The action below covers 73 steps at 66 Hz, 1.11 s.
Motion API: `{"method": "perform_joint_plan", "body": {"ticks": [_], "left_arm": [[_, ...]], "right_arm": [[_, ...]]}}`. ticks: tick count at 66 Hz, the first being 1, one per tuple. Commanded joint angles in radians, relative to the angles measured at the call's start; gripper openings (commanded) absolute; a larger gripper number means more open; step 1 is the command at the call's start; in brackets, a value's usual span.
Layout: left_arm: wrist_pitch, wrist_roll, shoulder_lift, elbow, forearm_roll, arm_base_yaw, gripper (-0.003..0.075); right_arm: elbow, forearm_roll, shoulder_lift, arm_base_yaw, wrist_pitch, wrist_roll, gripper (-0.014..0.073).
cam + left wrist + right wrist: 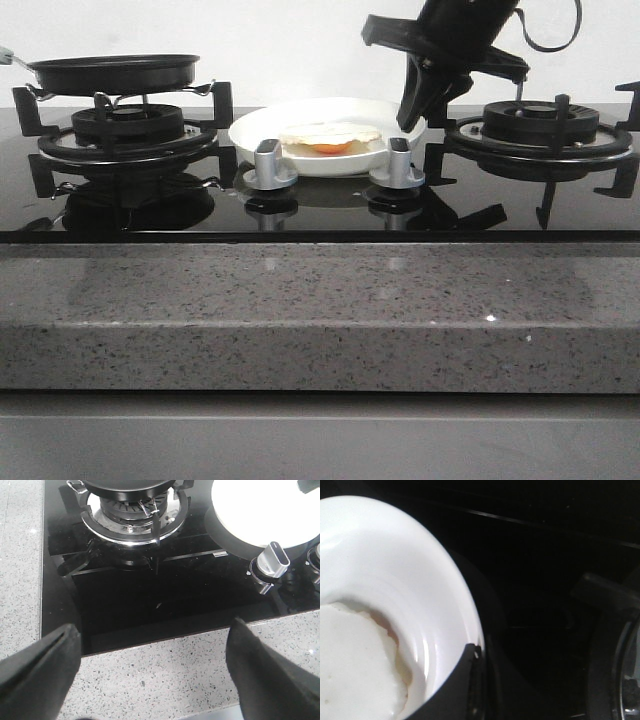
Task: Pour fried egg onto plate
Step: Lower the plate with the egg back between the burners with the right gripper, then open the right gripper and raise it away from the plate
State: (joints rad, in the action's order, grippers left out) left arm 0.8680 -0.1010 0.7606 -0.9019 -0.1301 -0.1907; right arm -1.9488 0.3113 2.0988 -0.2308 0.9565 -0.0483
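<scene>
Between the two burners, on the black glass hob (320,215), sits the plate (300,125), and the fried egg (330,137) lies on it with its white folded over and a sliver of orange yolk showing at the near edge. Just in front of the plate stand two silver control knobs (270,165), one left and one right of centre. On the left burner's grate (125,125) rests the black frying pan (115,72), well apart from the plate, its handle running off the left edge. At the plate's right rim, the right gripper (425,105) comes down from above; in the front view its dark fingers reach the rim, and the right wrist view shows one finger (462,685) against the outside of the rim beside the egg's pale white (355,670). Whether this claw pinches the rim or merely stands next to it I cannot tell. The right burner (540,125) lies just to the right of that gripper. The left gripper (150,675) appears only in its own wrist view, hanging over the near speckled grey stone counter (165,675) with its two black fingers (37,665) spread wide and nothing between them; beyond them lie the hob's near edge, the left burner and a knob.
</scene>
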Motion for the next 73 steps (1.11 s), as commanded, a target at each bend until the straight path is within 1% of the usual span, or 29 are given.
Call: {"method": "perform_joint_plan", "body": {"ticks": [1, 3, 6, 11, 12, 17, 22, 34, 42, 48, 55, 62, 73], "left_arm": [[-0.063, 0.009, 0.003, -0.027, -0.011, -0.008, 0.0589], [-0.063, 0.009, 0.003, -0.027, -0.011, -0.008, 0.0589], [-0.063, 0.009, 0.003, -0.027, -0.011, -0.008, 0.0589], [-0.063, 0.009, 0.003, -0.027, -0.011, -0.008, 0.0589], [-0.063, 0.009, 0.003, -0.027, -0.011, -0.008, 0.0589], [-0.063, 0.009, 0.003, -0.027, -0.011, -0.008, 0.0589], [-0.063, 0.009, 0.003, -0.027, -0.011, -0.008, 0.0589], [-0.063, 0.009, 0.003, -0.027, -0.013, -0.008, 0.0589], [-0.063, 0.009, 0.003, -0.027, -0.013, -0.008, 0.0589], [-0.063, 0.009, 0.003, -0.027, -0.013, -0.008, 0.0589], [-0.063, 0.009, 0.003, -0.027, -0.013, -0.008, 0.0589], [-0.063, 0.009, 0.003, -0.027, -0.013, -0.008, 0.0589], [-0.063, 0.009, 0.003, -0.027, -0.013, -0.008, 0.0589]], "right_arm": [[-0.036, 0.021, -0.054, 0.006, -0.032, -0.003, -0.0038], [-0.036, 0.021, -0.053, 0.006, -0.029, -0.003, -0.0012], [-0.036, 0.021, -0.051, 0.006, -0.029, -0.003, 0.0050], [-0.036, 0.021, -0.049, 0.006, -0.033, -0.003, 0.0161], [-0.036, 0.021, -0.049, 0.006, -0.033, -0.003, 0.0195], [-0.039, 0.021, -0.053, 0.006, -0.041, -0.003, 0.0293], [-0.051, 0.016, -0.058, 0.008, -0.035, -0.003, 0.0346], [-0.094, 0.015, -0.102, 0.009, 0.031, -0.003, 0.0351], [-0.093, 0.007, -0.177, 0.001, 0.083, -0.015, 0.0351], [-0.058, -0.030, -0.250, -0.021, 0.084, -0.022, 0.0351], [0.048, -0.060, -0.370, -0.051, 0.058, -0.022, 0.0351], [0.187, -0.066, -0.504, -0.070, 0.020, -0.022, 0.0351], [0.443, -0.066, -0.733, -0.075, -0.071, -0.022, 0.0351]]}}
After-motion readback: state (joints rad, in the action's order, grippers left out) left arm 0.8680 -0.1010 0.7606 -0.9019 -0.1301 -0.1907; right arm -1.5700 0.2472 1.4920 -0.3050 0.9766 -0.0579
